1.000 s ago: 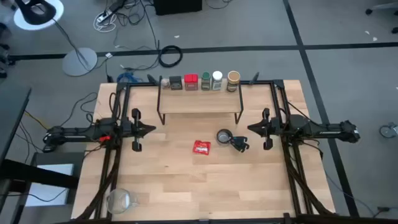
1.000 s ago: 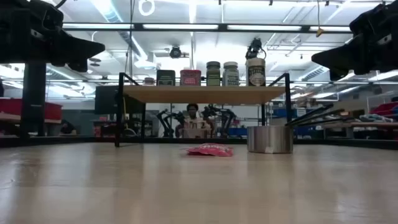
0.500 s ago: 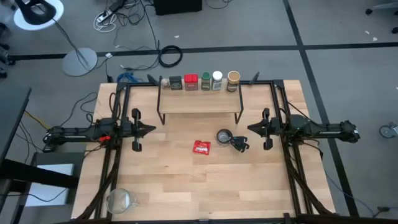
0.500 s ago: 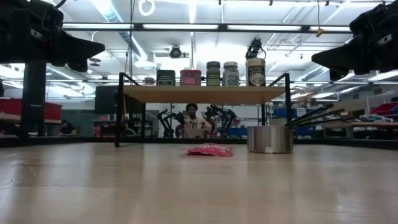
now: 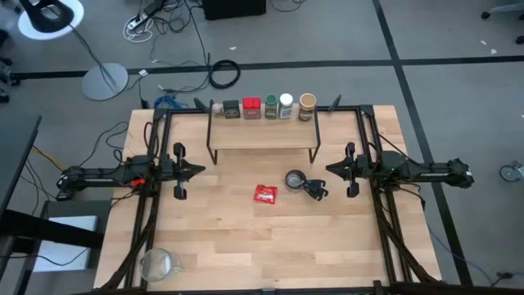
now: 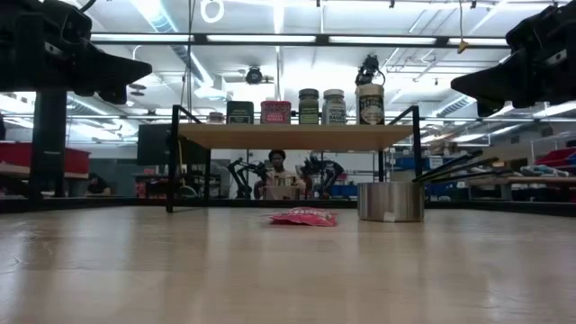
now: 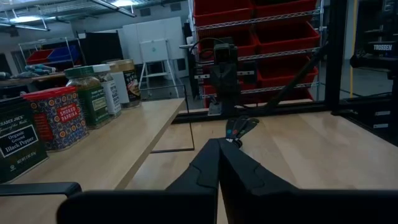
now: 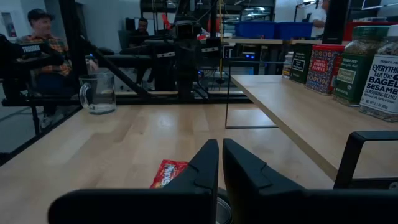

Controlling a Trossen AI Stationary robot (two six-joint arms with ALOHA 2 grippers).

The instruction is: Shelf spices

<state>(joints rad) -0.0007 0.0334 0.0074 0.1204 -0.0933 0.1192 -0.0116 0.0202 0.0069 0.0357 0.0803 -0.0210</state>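
1. Hovering over the table's left side, the left gripper (image 5: 196,170) held nothing, its fingers pressed together; the right gripper (image 5: 332,170) mirrored it on the right, likewise closed and empty.
2. Between them lay a flat red packet (image 5: 265,193) and a metal cup (image 5: 295,179), both on the tabletop (image 5: 246,246).
3. Beyond, the spices (image 5: 266,106) stood in a row along the far edge of the shelf (image 5: 262,138), so the job looked finished.
4. The containers seemed small, rigid and light; glass jars might slip or break, so a grip around the body below the lid would suit best.
5. The row ran from a small short jar, dark square tin (image 6: 239,112) and red tin (image 6: 275,112) to a green jar (image 6: 309,106), white-capped jar (image 6: 334,106) and tan-lidded jar (image 6: 370,103).
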